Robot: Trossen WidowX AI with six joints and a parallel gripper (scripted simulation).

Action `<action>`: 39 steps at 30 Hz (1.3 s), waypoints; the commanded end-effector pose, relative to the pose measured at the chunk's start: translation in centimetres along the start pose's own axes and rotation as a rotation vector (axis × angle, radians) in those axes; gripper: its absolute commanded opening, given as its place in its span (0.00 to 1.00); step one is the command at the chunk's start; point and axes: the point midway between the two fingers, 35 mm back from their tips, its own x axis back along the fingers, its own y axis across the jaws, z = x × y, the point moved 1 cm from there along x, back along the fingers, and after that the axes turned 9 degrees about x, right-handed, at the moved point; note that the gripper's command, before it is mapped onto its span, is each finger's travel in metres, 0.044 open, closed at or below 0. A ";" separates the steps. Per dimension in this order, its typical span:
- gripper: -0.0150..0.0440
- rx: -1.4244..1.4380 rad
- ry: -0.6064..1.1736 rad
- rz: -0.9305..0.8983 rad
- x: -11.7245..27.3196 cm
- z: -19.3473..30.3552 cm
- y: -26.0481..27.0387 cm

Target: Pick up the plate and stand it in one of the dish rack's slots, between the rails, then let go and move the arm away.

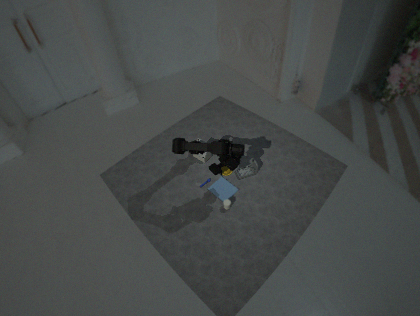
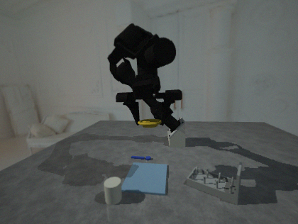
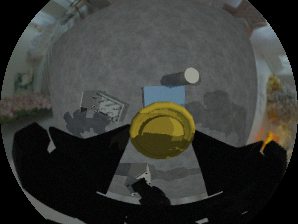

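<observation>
Plate: a yellow plate (image 2: pixel 149 122) hangs level in the air, well above the grey tabletop (image 2: pixel 71 198).
Fingers: the gripper (image 2: pixel 150 114) has its fingers (image 2: pixel 134 108) clamped on the plate's opposite edges.
Dish rack: the grey dish rack (image 2: pixel 215 181) sits on the tabletop, apart from the plate.
Nearby: a blue mat (image 2: pixel 146 178), a cream cylinder (image 2: pixel 112 191) and a small blue tool (image 2: pixel 141 157) lie below.

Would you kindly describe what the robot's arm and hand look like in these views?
The arm is matte black throughout, built from blocky links with a rounded joint housing. The hand is black too: a wide crossbar carrying two straight fingers. No cables or markings are discernible in this dim light.
</observation>
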 end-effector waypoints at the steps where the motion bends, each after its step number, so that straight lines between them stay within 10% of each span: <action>1: 0.25 -0.091 0.025 0.004 -0.1 0.8 3.6; 16: 0.25 -0.337 0.054 0.030 -0.3 3.3 9.5; 39: 0.25 0.025 0.265 -0.344 -6.6 4.5 10.9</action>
